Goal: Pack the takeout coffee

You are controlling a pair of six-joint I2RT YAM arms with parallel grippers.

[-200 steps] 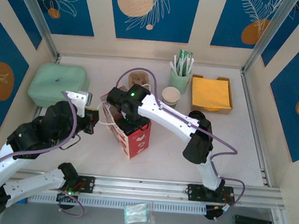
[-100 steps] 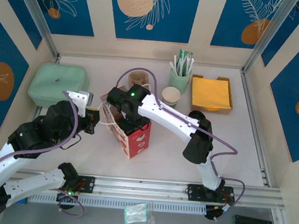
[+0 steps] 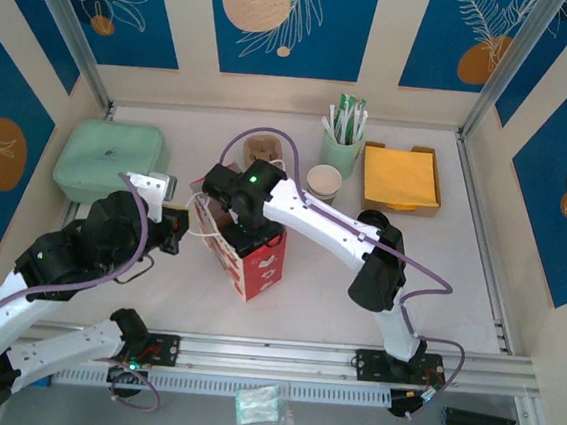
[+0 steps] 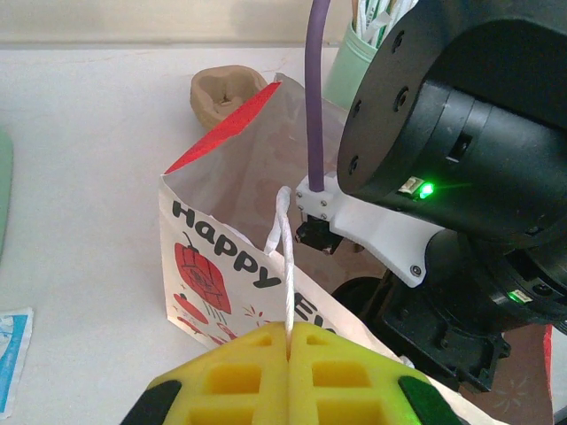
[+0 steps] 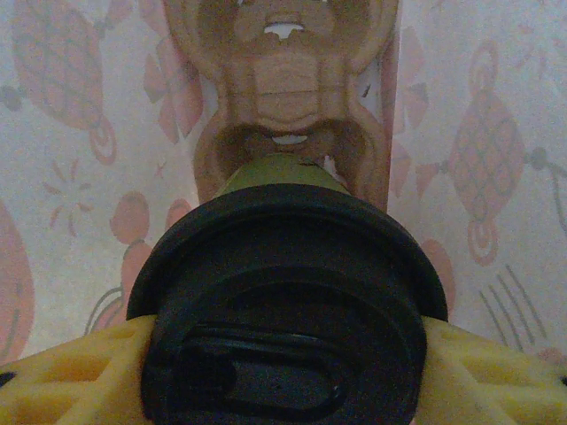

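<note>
The pale surface [image 3: 437, 288] carries everything. At its far left sits a mint-green lidded box [image 3: 108, 160]. Near the middle stands a red and white paper bag [image 3: 258, 265] with its mouth open, and both arms meet at it. At the far right, a cardboard tray of orange napkins [image 3: 400, 177] lies flat. Beside it stand a pale green tumbler [image 3: 339, 153] full of sticks and, just in front of that, an open white paper cup [image 3: 323, 183]. A piece of brown moulded cardboard [image 3: 262, 150] lies behind the bag.

The right arm reaches down into the bag's mouth. Seen from its wrist, the right pincer [image 5: 283, 335] grasps the takeout coffee inside the bag. Yellow fingers [image 5: 71, 372] press on either side of the black lid [image 5: 283, 266], and a sliver of the green cup [image 5: 279, 170] shows just past the lid. Beyond the cup, a brown cup carrier [image 5: 288, 80] lies on the bottom of the bag, between the printed paper walls. Whether the cup touches the carrier cannot be told.

The left pincer [image 4: 289, 335] is clenched on the bag's white string handle [image 4: 285, 257], which curves loosely from the bag's near wall up to the closed yellow tips.
</note>
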